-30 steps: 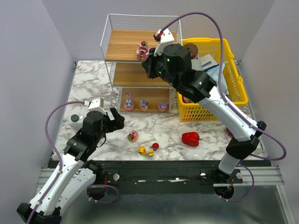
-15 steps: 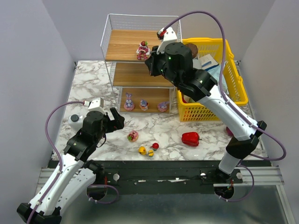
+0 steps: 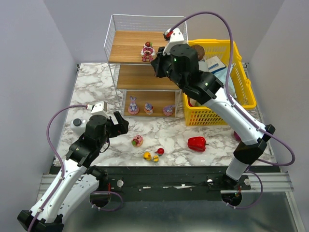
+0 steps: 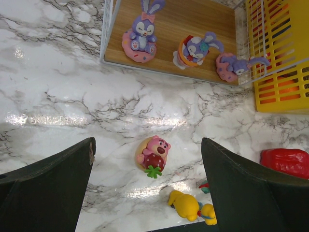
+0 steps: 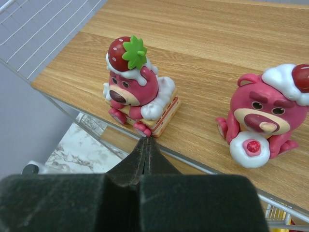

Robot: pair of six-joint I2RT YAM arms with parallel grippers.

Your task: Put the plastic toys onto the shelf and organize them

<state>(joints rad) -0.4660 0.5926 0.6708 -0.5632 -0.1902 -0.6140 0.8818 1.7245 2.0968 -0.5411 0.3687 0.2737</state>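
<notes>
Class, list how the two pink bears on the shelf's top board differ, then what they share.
The cake bear sits on a cake slice; the capped bear sits on the top board. The cake bear wears a leafy strawberry; the capped bear a red-tipped white cap. Both are pink, upright.

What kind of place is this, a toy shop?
Probably a robot practice lab, not a shop: a left arm and right arm bolted at a marble-look table, plain grey walls boxing it in, toys on a small shelf.
</notes>
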